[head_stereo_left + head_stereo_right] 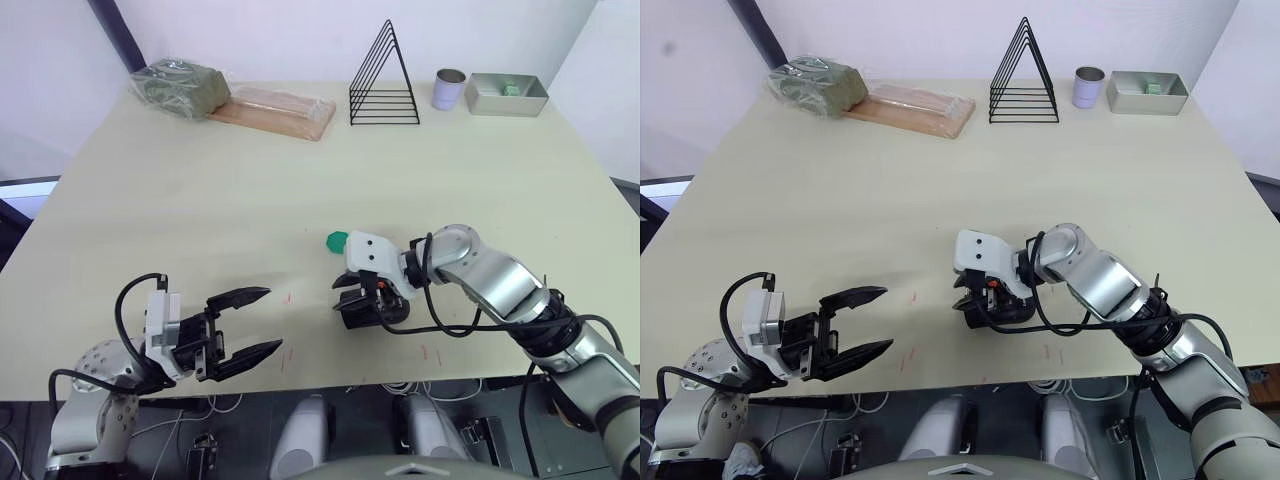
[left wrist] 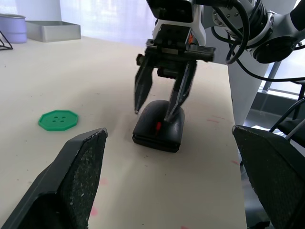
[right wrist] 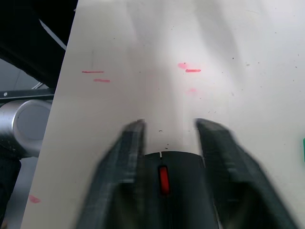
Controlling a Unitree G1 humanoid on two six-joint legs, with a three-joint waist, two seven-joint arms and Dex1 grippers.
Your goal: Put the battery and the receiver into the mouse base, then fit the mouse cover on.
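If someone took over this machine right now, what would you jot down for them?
Right tool: closing, fingers straddling the mouse on the table, one finger on its top.
Left tool: open, holding nothing, above the table's near edge.
The mouse looks closed, with the mouse cover fitted on the mouse base; a red part shows at its front.
Battery and receiver: not visible loose; I cannot tell whether they are inside.
Still to do: confirm the cover is seated, then withdraw.

Both arms are silver-grey metal with rounded joint housings and looping black cables. Each wrist carries a white boxy camera block. The left gripper (image 1: 243, 323) and right gripper (image 2: 158, 101) have tapered black fingers (image 2: 142, 86) with rough textured inner faces.
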